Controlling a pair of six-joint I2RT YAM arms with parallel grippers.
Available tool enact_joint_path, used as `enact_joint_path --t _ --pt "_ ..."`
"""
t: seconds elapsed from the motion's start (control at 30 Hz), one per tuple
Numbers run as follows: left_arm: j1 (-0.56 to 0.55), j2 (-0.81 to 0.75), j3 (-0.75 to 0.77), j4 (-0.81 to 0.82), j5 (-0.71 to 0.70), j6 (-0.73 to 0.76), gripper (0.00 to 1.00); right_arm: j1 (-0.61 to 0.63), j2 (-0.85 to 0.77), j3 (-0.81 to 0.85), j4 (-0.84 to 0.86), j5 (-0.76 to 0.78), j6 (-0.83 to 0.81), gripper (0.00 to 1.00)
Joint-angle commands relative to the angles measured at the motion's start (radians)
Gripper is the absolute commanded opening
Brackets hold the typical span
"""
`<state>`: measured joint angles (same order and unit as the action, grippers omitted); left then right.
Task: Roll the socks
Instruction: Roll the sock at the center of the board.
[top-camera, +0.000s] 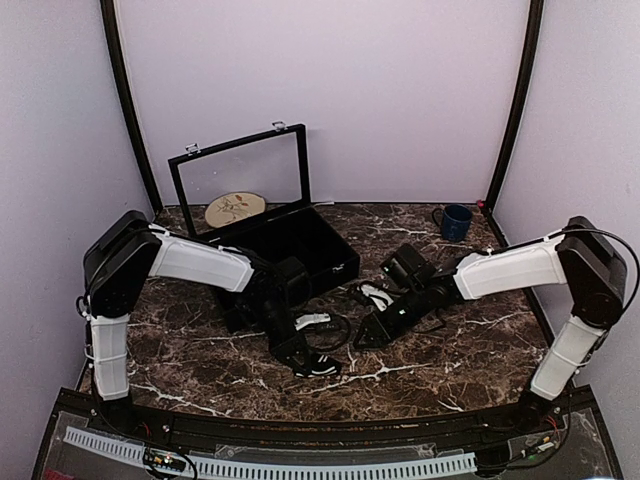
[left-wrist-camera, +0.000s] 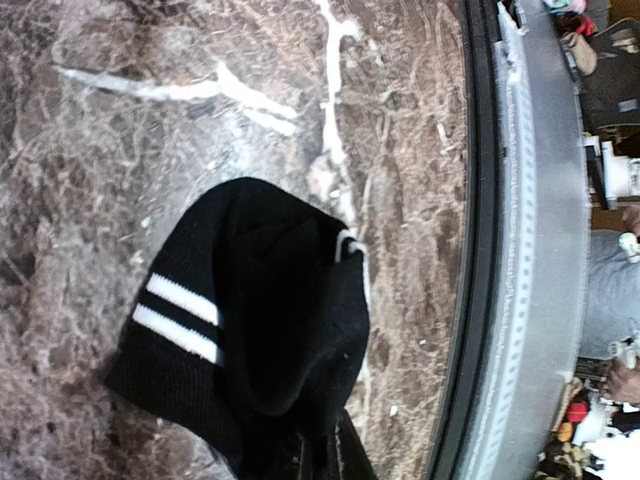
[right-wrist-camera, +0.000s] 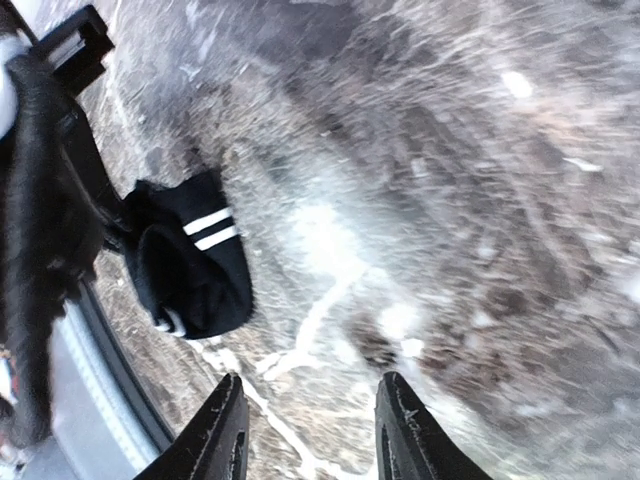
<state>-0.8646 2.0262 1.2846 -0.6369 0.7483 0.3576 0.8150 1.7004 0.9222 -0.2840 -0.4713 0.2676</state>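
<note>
A black ankle sock (left-wrist-camera: 250, 320) with two white stripes lies folded over on the marble table, near the front edge. My left gripper (left-wrist-camera: 322, 445) is shut on its near end, and the fabric bunches between the fingers. From above, the black sock (top-camera: 320, 365) shows just right of the left gripper (top-camera: 298, 352). My right gripper (right-wrist-camera: 310, 410) hangs open above bare marble with nothing between its fingers. The same sock (right-wrist-camera: 190, 270) lies to its upper left, apart from it. In the top view the right gripper (top-camera: 370, 333) sits a little right of the sock.
A black case (top-camera: 290, 250) with its glass lid raised stands behind the left arm. A round wooden disc (top-camera: 235, 208) lies behind the case, and a blue mug (top-camera: 455, 221) stands at the back right. The table's metal front rail (left-wrist-camera: 530, 250) runs close to the sock.
</note>
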Motion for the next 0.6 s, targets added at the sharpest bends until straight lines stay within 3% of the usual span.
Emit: enact_joint_path --t 0.0,0.33,0.57 --pt "0.021 0.017 0.040 -0.093 0.089 0.009 0.03 0.040 -0.077 -0.041 0.053 0.170 -0.018 0.42" --pt "0.060 0.061 0.072 -0.173 0.154 0.033 0.03 0.246 -0.190 -0.089 0.084 0.476 -0.123 0.42" --pt "0.071 0.084 0.064 -0.190 0.177 0.040 0.03 0.384 -0.177 -0.067 0.081 0.593 -0.239 0.42"
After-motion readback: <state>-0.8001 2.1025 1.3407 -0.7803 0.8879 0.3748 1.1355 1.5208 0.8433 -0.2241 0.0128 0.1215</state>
